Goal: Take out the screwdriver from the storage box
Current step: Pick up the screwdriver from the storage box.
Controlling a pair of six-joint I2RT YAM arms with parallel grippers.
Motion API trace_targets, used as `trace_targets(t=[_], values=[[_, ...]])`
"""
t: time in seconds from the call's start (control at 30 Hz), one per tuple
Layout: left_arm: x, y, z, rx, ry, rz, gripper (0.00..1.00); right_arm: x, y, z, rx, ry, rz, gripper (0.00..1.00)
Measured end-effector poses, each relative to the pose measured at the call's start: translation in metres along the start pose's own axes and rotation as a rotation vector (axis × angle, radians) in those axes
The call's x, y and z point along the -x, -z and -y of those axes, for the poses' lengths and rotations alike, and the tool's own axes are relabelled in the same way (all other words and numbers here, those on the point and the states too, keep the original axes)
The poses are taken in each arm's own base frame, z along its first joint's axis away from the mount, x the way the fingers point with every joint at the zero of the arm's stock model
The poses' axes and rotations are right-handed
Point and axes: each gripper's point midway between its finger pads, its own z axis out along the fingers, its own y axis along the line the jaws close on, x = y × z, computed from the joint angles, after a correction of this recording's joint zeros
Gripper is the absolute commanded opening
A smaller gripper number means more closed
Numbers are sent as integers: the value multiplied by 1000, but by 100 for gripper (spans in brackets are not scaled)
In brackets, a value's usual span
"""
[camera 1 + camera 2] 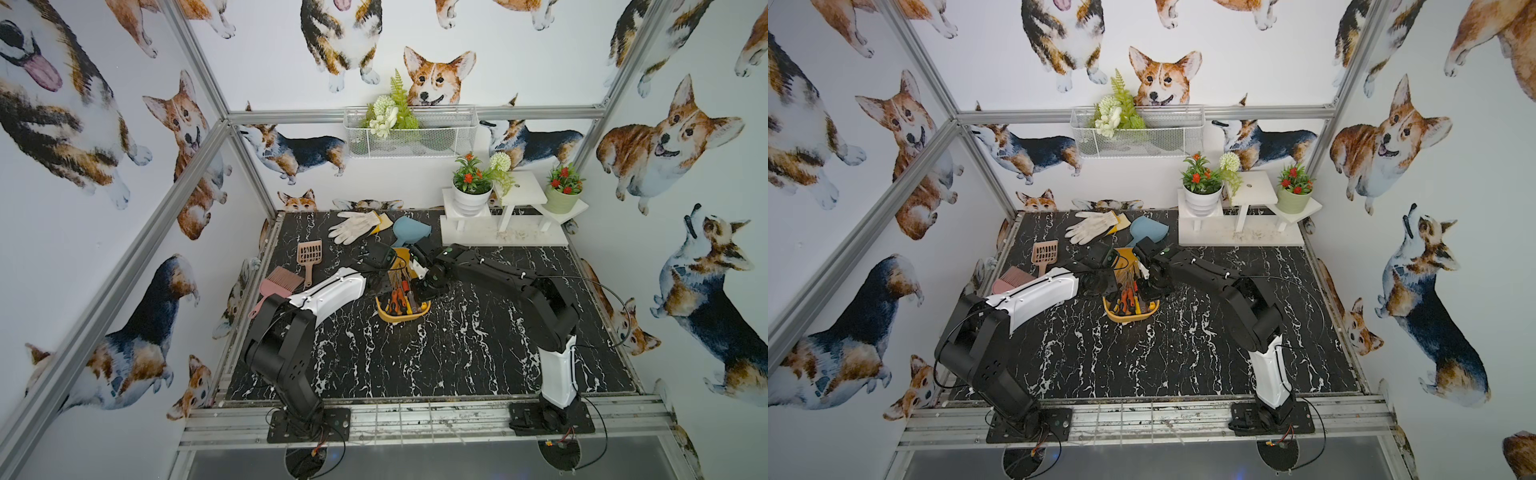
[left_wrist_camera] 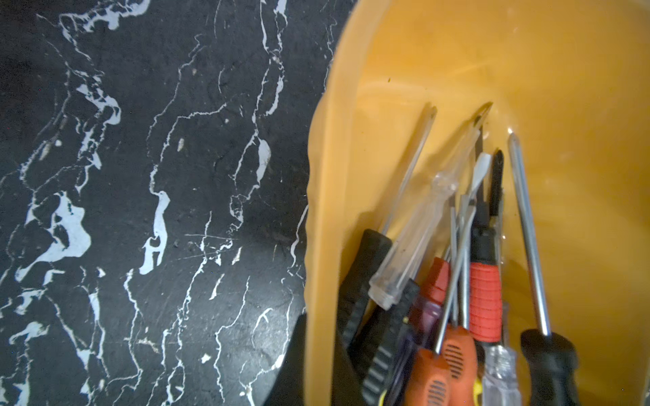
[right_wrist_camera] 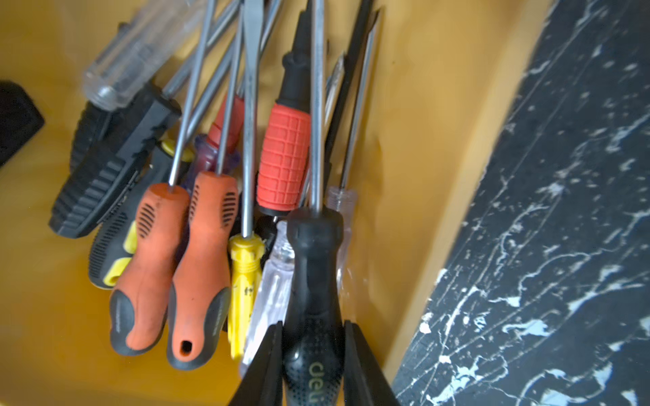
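The mustard-yellow storage box [image 1: 400, 319] [image 1: 1126, 319] sits mid-table with several screwdrivers [image 1: 400, 297] piled inside. In the right wrist view my right gripper [image 3: 313, 330] is shut on the handle of a black screwdriver [image 3: 314, 267], which lies beside the box wall [image 3: 439, 140]. Orange [image 3: 204, 267], red [image 3: 283, 158] and yellow [image 3: 244, 274] handles lie next to it. My left gripper [image 2: 322, 337] is shut on the storage box's side wall [image 2: 330, 211], one finger outside and one inside. In both top views the two grippers [image 1: 378, 286] [image 1: 419, 293] meet over the box.
Behind the box lie a white glove [image 1: 353, 226] and a blue scoop [image 1: 409, 230]. A pink slotted scoop [image 1: 309, 253] and a pink comb-like tool [image 1: 278, 282] lie at the left. A white stand with flower pots [image 1: 507, 216] fills the back right; a wire basket [image 1: 409, 133] hangs on the wall.
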Motion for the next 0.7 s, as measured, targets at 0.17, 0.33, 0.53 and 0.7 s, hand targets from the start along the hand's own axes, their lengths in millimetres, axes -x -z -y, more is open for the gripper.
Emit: trace_targets(t=[0.17,0.33,0.53,0.7], values=[[-1,-3,-1,8,-2,-3,0,1,2,2,3,-8,12,0],[-2,-4,-1,9,-3,-6,0,5,8,4,9,-24,43,0],[-2,-5,-1,9,-3,-6,0,13,15,9,23,-50,91,0],[-2,-5,-2,14,-3,-4,0,21,24,12,48,-73,126,0]])
